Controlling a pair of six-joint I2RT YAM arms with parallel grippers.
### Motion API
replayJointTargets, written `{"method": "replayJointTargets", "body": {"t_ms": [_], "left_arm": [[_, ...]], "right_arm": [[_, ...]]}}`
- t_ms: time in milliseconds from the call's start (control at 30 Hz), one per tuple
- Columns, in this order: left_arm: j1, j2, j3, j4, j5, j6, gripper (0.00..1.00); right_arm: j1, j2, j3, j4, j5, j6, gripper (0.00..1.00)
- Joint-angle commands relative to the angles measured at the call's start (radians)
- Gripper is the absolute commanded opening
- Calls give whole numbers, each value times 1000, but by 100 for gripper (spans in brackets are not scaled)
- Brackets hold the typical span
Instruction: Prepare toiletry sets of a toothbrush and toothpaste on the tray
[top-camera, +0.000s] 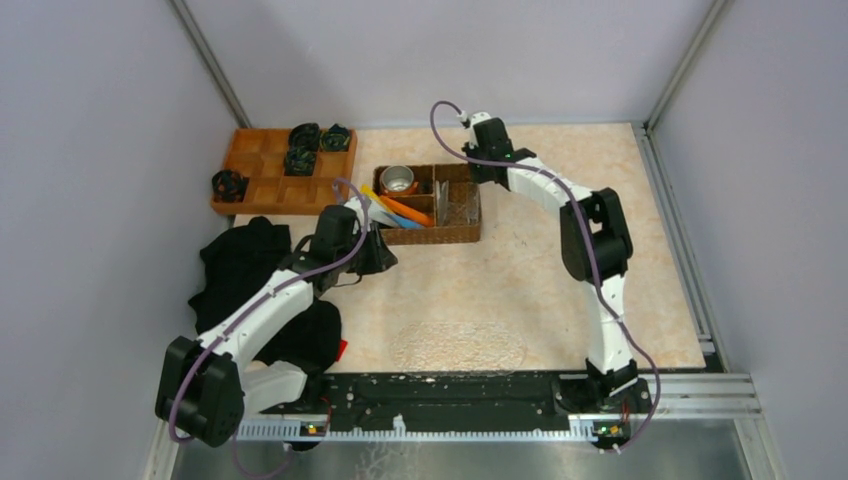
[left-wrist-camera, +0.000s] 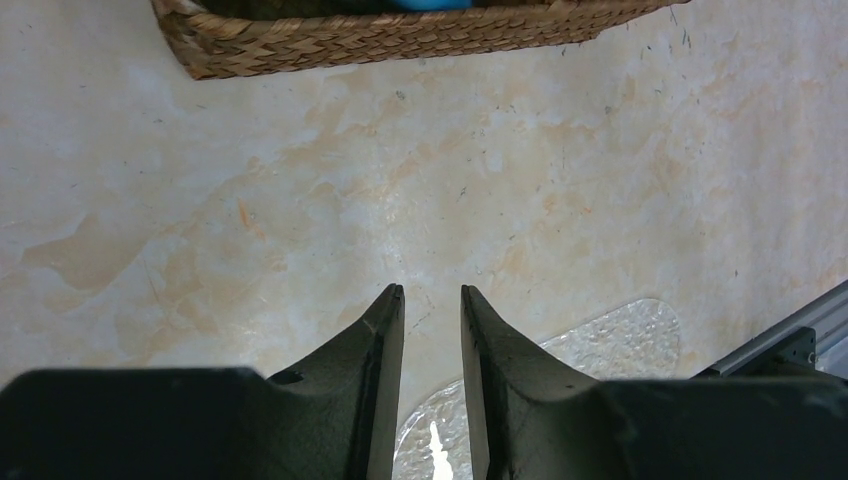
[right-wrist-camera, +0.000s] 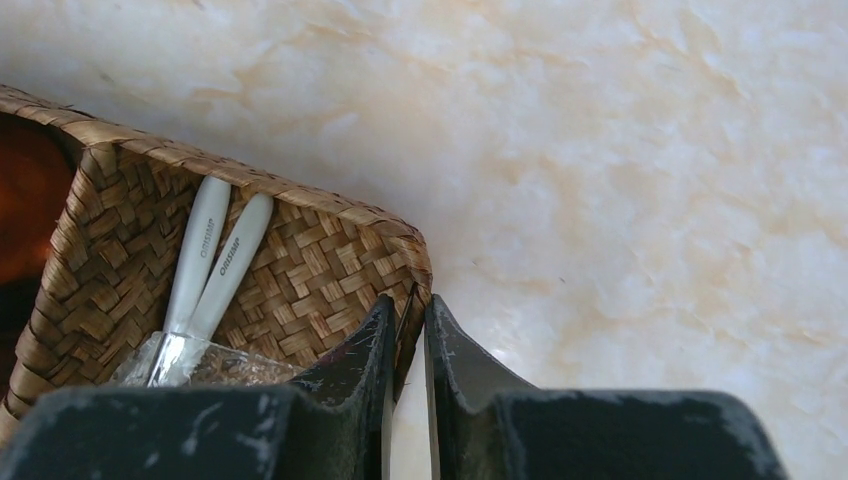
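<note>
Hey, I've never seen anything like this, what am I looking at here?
Two white robot arms are bolted to a table. One picture looks down from above; the other two come from a camera on each wrist. On the table: a wicker basket with white toothbrushes, colored tubes and a steel cup, a clear tray, an orange wooden tray, black cloth. The left end effector hangs slightly open, empty. The right end effector is nearly closed at the basket's corner; I cannot tell if it grips anything.
</note>
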Motion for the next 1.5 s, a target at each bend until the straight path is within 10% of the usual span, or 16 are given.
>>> {"method": "replayJointTargets", "body": {"t_ms": [0,267,600,700,933,967,1067,1200,1467], "left_arm": [[-11,-24,16,-23,3,4,34],[-31,-1,40,-33,-2,2,33],[-54,-45,119,-91,-89,44,71],[-55,-72,167,-140,-94,64,96],[-54,-137,146,-196,63,63,99],[-54,-146,141,-209,85,55,99],[-55,-195,107,-220,155,44,72],[-76,-235,21,-248,223,12,36],[-368,-176,-69,-177,125,-199,37]], "right_arm": [[-87,-46,-140,-45,86,-109,9],[-179,-148,-262,28,3,-146,16],[-152,-291,-291,89,-43,-55,95],[-125,-444,-343,58,117,-34,99],[-109,-954,-727,85,173,221,99],[-114,-1011,-758,61,128,242,89],[-115,-1162,-833,-46,-60,346,2],[-19,-1270,-975,-153,-180,470,0],[336,-1388,-1263,-123,-44,689,0]]}}
